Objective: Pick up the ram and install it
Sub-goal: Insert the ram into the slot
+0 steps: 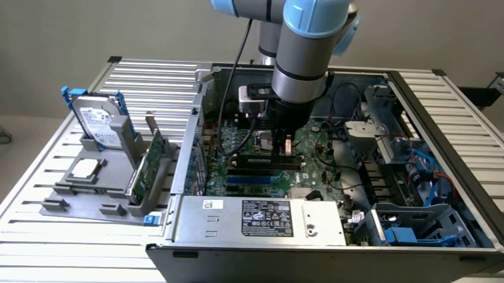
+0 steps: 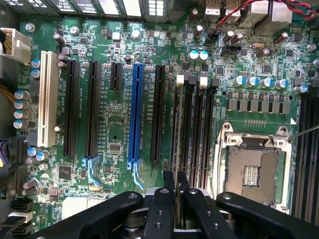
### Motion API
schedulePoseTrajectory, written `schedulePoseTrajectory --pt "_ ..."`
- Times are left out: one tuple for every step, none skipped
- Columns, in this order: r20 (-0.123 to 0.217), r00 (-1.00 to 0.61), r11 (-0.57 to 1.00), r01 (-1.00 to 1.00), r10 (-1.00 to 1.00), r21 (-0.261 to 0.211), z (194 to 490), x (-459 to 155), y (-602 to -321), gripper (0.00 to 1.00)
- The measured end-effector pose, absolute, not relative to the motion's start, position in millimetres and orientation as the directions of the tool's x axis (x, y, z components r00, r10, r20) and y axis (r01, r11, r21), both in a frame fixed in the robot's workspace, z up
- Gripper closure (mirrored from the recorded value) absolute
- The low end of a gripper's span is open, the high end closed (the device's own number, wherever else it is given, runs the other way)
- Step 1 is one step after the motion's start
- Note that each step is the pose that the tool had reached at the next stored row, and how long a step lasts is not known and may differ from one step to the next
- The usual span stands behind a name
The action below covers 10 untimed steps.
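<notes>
My black two-fingered gripper [image 2: 176, 180] is pressed nearly together, pinching the ram [image 2: 177, 206], a long dark-green circuit-board stick. From the wrist I see it edge-on, as a thin sliver between my fingers [image 2: 168, 186]; its chips and its lower edge are hidden. It sits in line with the bank of long black memory slots [image 2: 192, 129] on the green motherboard [image 2: 114, 139], beside the open silver processor socket [image 2: 254, 172]. I cannot tell whether the stick touches a slot or hangs just above it.

In the exterior view my gripper [image 1: 282, 147] reaches down inside the open grey computer case [image 1: 441, 118], and my arm covers the board behind it. The fingers hide only part of the stick there. Cables and drive cages crowd the case towards the exterior view's right, too tangled to sort out.

On the slatted metal worktop [image 1: 150, 76], at the exterior view's left, a grey holder tray [image 1: 79, 194] carries an upright silver hard drive [image 1: 98, 121], a wide green expansion card [image 1: 150, 162] standing on edge, and a square silver processor chip [image 1: 85, 169] lying flat.
</notes>
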State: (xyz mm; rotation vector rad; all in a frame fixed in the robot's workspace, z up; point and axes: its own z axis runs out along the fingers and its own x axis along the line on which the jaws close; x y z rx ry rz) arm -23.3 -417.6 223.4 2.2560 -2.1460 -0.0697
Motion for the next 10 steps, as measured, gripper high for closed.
schedulePoseTrajectory --pt "-0.014 0.050 -0.050 -0.997 -0.999 0.051 223.0 -23.2 -417.5 0.86" --pt "-0.014 0.050 -0.050 -0.997 -0.999 0.051 222.6 -23.2 -417.5 0.86" --pt "-0.014 0.050 -0.050 -0.997 -0.999 0.051 222.3 -23.2 -417.5 0.86" --pt "-0.014 0.050 -0.050 -0.997 -0.999 0.051 222.1 -23.2 -417.5 0.86" --pt "-0.014 0.050 -0.050 -0.997 -0.999 0.051 222.1 -23.2 -417.5 0.86" --pt "-0.014 0.050 -0.050 -0.997 -0.999 0.051 222.0 -23.2 -417.5 0.86" --pt "-0.014 0.050 -0.050 -0.997 -0.999 0.051 222.0 -23.2 -417.5 0.86" --pt "-0.014 0.050 -0.050 -0.997 -0.999 0.051 221.9 -23.1 -417.5 0.86" --pt "-0.014 0.050 -0.050 -0.997 -0.999 0.051 221.8 -23.0 -417.5 0.86" --pt "-0.015 0.050 -0.050 -0.997 -0.999 0.050 221.7 -22.7 -417.4 0.86"
